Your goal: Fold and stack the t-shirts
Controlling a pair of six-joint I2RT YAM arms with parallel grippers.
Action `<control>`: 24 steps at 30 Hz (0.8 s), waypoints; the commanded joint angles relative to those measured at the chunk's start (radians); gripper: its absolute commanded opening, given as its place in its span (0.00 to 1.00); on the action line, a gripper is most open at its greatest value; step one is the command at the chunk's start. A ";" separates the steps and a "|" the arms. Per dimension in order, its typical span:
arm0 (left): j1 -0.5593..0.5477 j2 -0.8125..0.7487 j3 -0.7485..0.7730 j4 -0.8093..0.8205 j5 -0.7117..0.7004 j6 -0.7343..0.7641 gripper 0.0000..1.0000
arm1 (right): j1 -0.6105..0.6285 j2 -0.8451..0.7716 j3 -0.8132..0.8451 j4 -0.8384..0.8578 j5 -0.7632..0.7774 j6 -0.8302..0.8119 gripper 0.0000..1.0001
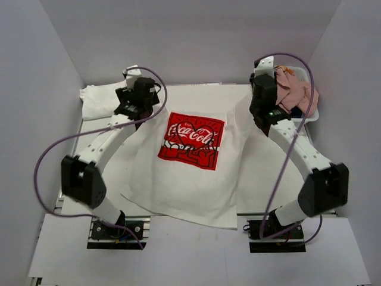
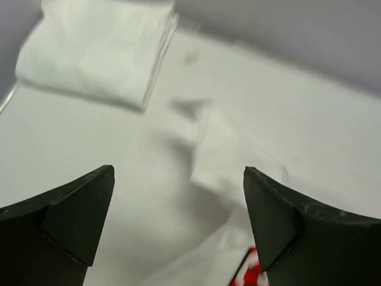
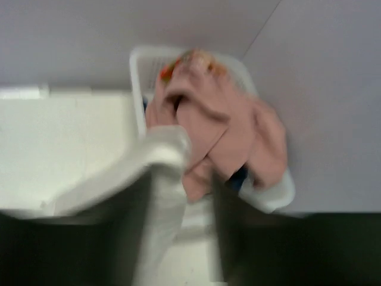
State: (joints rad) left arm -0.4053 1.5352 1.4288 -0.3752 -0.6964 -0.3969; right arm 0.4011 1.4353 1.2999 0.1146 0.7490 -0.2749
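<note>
your left pincer [image 2: 178, 173] hangs spread above the desk [image 2: 89, 137]; your right pincer [image 3: 178, 193] lets go of the coca-cola shirt [image 1: 178, 185], by the basket.

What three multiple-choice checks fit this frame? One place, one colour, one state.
1. Where does the folded white stack sit on the table? A far-left corner; B centre; C near-right edge.
2. What colour is the heaped shirt in the basket? A green; B pink; C black.
3. How do the left gripper's jaws stand? A shut on cloth; B open, empty; C out of view.
1 A: top view shows it beside the left wrist. 2 B: top and right wrist views show pink. 3 B: left wrist view shows nothing gripped.
</note>
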 commanded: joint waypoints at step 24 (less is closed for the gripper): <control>0.020 -0.099 -0.588 -0.022 0.661 -0.270 1.00 | -0.047 0.424 0.042 -0.204 -0.677 0.439 0.90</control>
State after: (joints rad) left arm -0.3790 1.4857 0.8932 -0.4885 -0.1764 -0.6342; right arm 0.3553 1.8164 1.2842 -0.1001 0.1024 0.1238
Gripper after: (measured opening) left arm 0.997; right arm 0.900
